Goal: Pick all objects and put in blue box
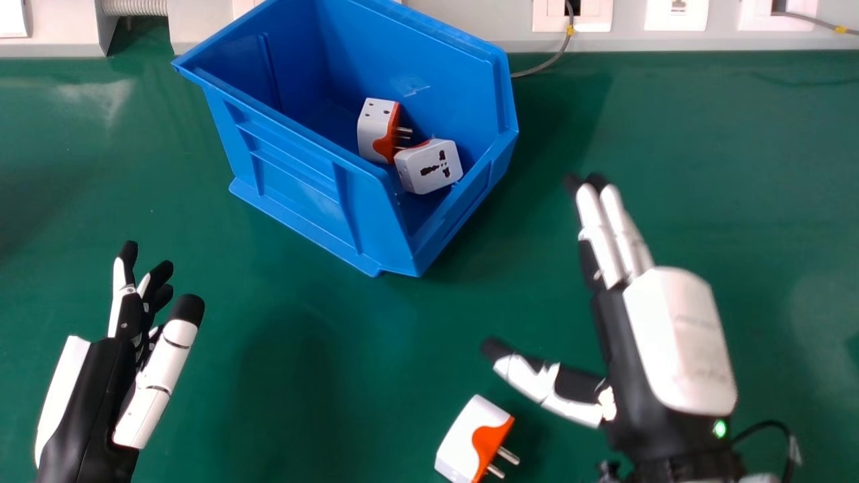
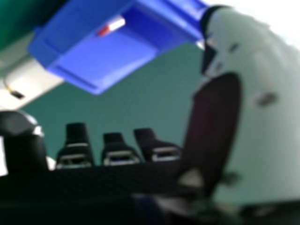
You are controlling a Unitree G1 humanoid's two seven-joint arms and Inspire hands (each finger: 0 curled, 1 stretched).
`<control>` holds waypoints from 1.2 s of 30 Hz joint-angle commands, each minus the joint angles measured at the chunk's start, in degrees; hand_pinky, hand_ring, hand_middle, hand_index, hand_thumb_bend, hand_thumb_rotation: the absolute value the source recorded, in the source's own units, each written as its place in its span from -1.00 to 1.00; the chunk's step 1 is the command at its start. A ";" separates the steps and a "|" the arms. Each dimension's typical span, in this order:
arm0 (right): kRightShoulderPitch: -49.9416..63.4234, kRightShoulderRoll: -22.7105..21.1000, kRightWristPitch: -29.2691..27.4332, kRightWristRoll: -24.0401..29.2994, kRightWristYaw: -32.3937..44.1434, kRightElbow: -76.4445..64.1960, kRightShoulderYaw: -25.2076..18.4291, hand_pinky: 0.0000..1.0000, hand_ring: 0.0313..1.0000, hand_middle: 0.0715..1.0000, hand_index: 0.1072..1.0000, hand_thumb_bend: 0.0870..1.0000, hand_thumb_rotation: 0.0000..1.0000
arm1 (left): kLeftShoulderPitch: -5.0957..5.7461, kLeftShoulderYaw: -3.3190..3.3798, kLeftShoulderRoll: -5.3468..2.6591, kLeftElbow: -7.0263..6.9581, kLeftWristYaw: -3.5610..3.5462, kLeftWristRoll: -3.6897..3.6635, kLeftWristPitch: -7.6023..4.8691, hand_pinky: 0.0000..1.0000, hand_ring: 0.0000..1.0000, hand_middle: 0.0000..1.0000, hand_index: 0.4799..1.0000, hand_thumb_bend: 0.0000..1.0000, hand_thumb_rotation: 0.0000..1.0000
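Right robot hand, head view: fingers straight, thumb swung wide, nothing held. Reads as a pre-grasp shape, since that spread leaves room for a chunky body. The last loose item, a white-and-orange travel plug adapter, lies on the desk just on the robot's side of the thumb, apart from it. Its pins point to the right, so a grip across the white housing looks better than one over the metal. Hand sits too far forward for a close now; it'd need to come back and left first. Left robot hand idle at the left, fingers relaxed, holding nothing.

Container: blue box, set at an angle by the far panel. Low lip faces near right, handy for the right arm: less lift needed. Two adapters in it, touching or nearly: one with pins to the right, the other tipped, socket face showing. Plenty of room for a third. My read: two done, one to go. Risk: pins catching the lip.

Right hand view: own fingers extended, thumb well apart, no object between. Same box beyond, a red-and-white bit of an adapter visible inside.
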 commanded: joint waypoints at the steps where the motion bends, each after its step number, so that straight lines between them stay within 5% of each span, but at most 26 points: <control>1: 1.84 -0.49 -1.17 -1.52 -0.69 -1.14 0.67 0.59 0.89 1.00 0.95 -0.27 -0.28 | 0.27 0.23 -0.03 -2.15 0.62 0.50 -0.35 0.75 0.91 0.94 0.80 0.15 0.76; 8: 5.71 -1.59 -2.80 -2.73 -0.63 -0.85 2.78 0.65 0.92 1.00 0.97 -0.25 -0.21 | 0.02 0.33 0.53 -1.51 0.72 0.99 -0.95 0.74 0.91 0.94 0.80 0.14 0.75; 14: 8.47 -2.77 -2.05 -5.17 1.02 -1.05 4.25 0.62 0.90 0.99 0.95 -0.15 -0.09 | -1.08 0.60 0.92 1.16 0.48 0.75 -2.41 0.73 0.91 0.94 0.80 0.12 0.75; 24: 8.44 -2.43 0.94 -7.46 5.65 -0.05 5.33 0.58 0.86 0.98 0.95 0.05 0.02 | -1.12 0.63 1.06 0.61 0.10 0.12 -2.28 0.73 0.91 0.94 0.83 0.11 0.76; 36: -0.58 1.04 8.65 -10.84 10.77 9.36 7.26 0.66 0.87 0.99 0.95 0.17 0.00 | -2.05 0.65 1.28 1.32 0.50 0.78 -2.05 0.74 0.92 0.95 0.85 0.10 0.78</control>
